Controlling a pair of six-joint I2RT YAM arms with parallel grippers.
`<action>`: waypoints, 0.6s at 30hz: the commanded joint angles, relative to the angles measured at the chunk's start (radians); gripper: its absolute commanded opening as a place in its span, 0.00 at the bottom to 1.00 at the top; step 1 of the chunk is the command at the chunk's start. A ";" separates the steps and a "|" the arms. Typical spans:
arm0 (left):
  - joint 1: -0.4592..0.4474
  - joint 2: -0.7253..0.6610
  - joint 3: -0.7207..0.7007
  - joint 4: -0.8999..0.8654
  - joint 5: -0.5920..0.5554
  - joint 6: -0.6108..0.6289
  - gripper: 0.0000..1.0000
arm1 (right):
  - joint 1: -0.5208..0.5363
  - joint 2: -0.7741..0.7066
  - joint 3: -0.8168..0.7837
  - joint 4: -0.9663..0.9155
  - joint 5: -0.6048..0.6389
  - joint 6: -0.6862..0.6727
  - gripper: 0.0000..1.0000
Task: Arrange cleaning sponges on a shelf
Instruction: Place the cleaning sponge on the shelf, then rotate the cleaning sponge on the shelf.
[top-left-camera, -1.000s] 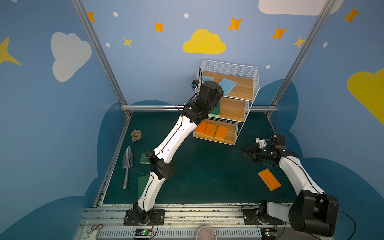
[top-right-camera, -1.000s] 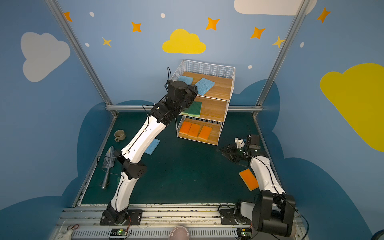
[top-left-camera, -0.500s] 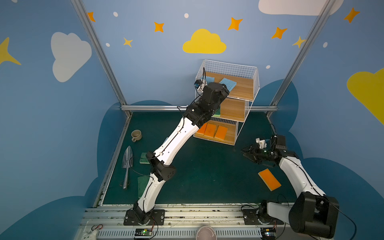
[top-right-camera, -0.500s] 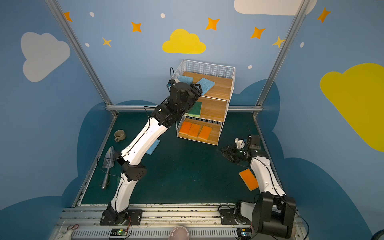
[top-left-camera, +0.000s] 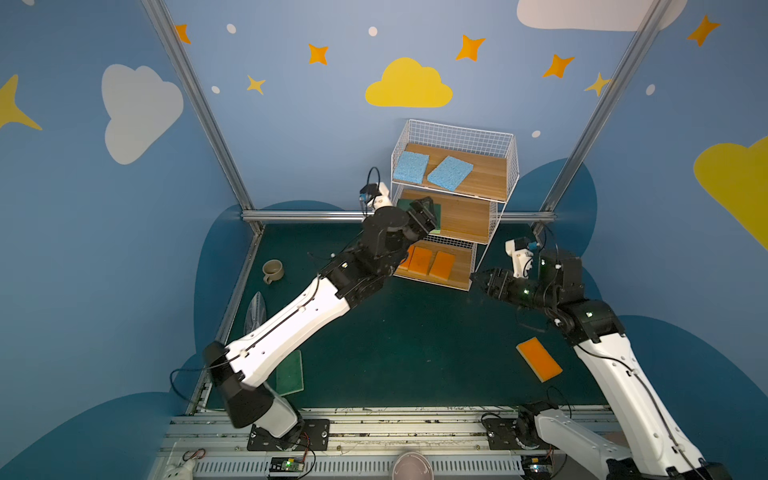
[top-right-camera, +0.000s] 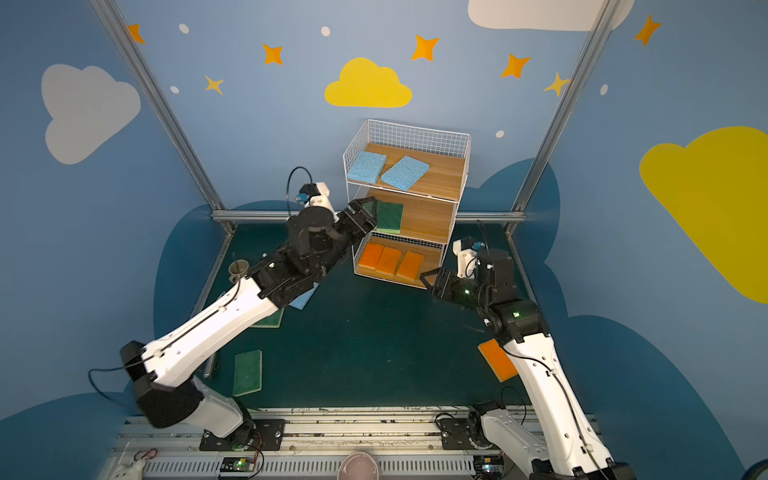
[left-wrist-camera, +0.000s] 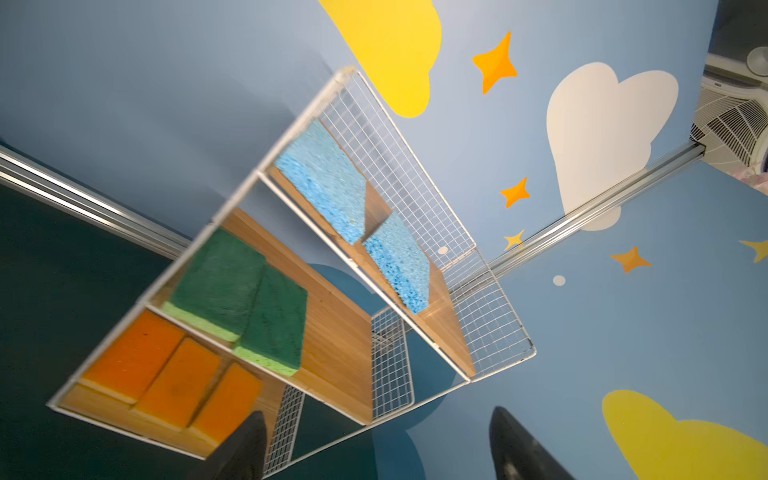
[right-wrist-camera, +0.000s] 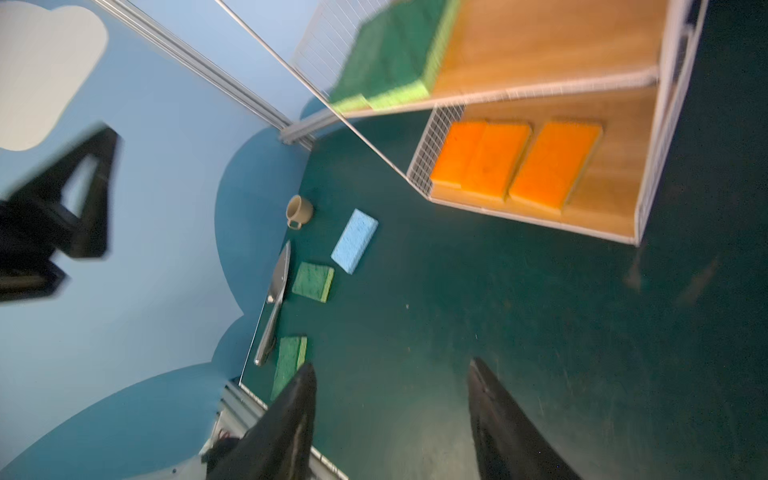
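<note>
Three boards on the shelf (top-left-camera: 488, 180). My left gripper (left-wrist-camera: 376, 415) is spread wide and empty by the middle board (top-left-camera: 461, 216), and my right gripper (right-wrist-camera: 392, 365) is loose and empty too, near the bottom corner. Blue sponges (top-left-camera: 410, 166) up top, green sponges (left-wrist-camera: 220, 282) in the middle, orange sponges (top-left-camera: 421, 261) at the bottom, stray orange sponge (top-left-camera: 539, 359) on the floor (top-left-camera: 395, 332).
</note>
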 joint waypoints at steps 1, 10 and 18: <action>0.019 -0.135 -0.180 0.049 -0.068 0.076 0.87 | 0.054 0.103 0.156 -0.032 0.154 -0.086 0.59; 0.067 -0.483 -0.677 0.096 -0.068 0.165 0.94 | 0.137 0.450 0.690 -0.078 0.336 -0.153 0.61; 0.074 -0.599 -0.834 0.008 -0.058 0.124 0.94 | 0.132 0.687 1.044 -0.194 0.459 -0.149 0.67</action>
